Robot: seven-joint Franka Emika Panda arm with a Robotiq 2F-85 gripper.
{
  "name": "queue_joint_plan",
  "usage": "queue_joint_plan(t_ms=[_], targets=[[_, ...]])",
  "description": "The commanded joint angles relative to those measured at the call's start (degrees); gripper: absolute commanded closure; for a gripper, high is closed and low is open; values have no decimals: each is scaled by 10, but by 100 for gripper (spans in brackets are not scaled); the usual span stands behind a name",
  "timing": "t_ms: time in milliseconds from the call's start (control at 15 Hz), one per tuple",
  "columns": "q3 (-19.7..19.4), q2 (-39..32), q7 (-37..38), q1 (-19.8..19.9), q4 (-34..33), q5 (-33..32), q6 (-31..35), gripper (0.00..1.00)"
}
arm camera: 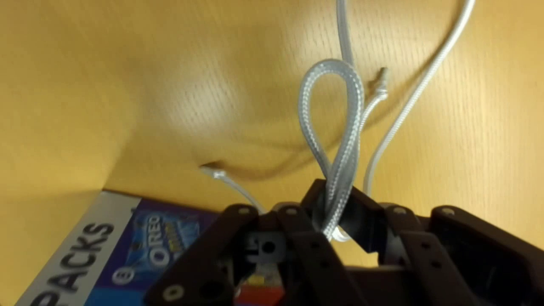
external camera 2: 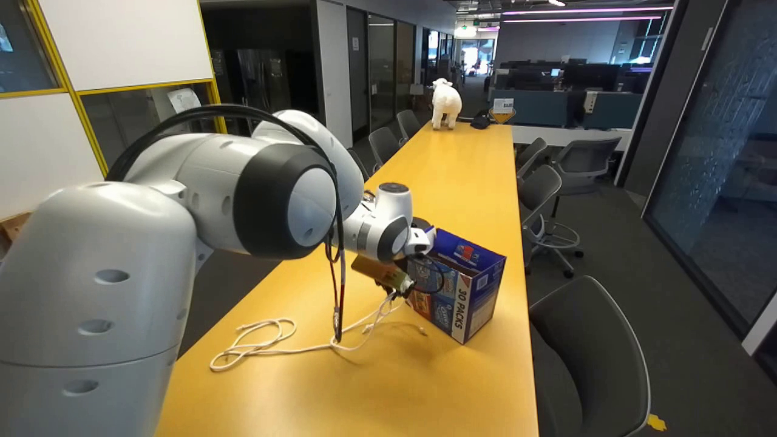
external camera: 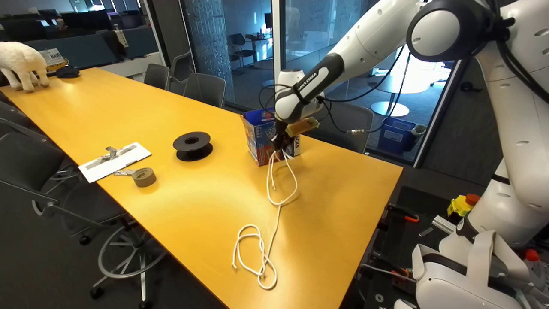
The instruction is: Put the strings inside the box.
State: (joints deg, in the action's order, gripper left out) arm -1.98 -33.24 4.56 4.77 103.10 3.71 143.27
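Hanging from claw (arm camera: pixel 335 210) nr box (external camera 2: pixel 466 294): string (arm camera: pixel 355 100), lower pt on tbl (external camera: pixel 339 206).

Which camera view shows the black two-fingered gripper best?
The wrist view: close up, the gripper pinches looped white braided cord. Both exterior views show the gripper small and dark, beside the blue cardboard box.

Glare on the table (arm camera: pixel 204 104), soft shadows beside the strings (arm camera: pixel 356 106), box (arm camera: pixel 140 246) slightly blurred in wrist view
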Motion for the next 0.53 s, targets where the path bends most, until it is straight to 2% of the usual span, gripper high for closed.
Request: queue_joint_plan(t_ms=[0,267,467], targets=[[-28,65,87,-20,-37,5,-51,92],[-53,136,221,-49,-68,-12,-74,93],[-69,183,342,-78,-95,-49,-85,93]])
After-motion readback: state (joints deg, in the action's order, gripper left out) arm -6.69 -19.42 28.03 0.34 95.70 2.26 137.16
